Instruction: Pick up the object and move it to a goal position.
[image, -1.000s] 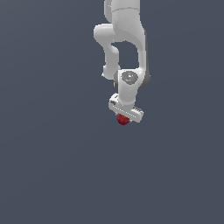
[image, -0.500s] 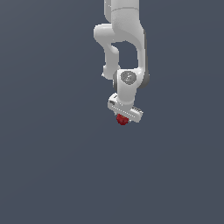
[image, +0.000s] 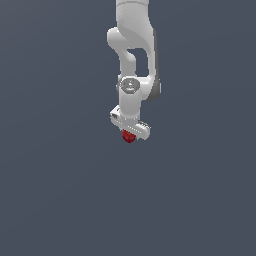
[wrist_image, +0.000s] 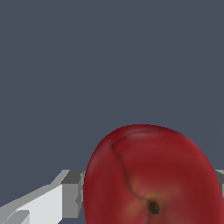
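The object (image: 128, 136) is a small dark-red roundish lump, right under the white gripper bar in the exterior view. My gripper (image: 129, 133) points down and is shut on it. In the wrist view the object (wrist_image: 148, 175) fills the space between the jaws and looks like a red fruit with a dark stem pit. One grey finger (wrist_image: 72, 197) presses against its side. Only a sliver of the other finger (wrist_image: 220, 175) shows at its opposite side. Whether the object rests on the ground or hangs above it cannot be told.
The white arm (image: 132, 60) reaches down from the top of the exterior view. Around it there is only a plain dark grey-blue ground (image: 60, 190). No goal marker shows.
The gripper and the red object have shifted a little toward the exterior view's left. The grip looks the same.
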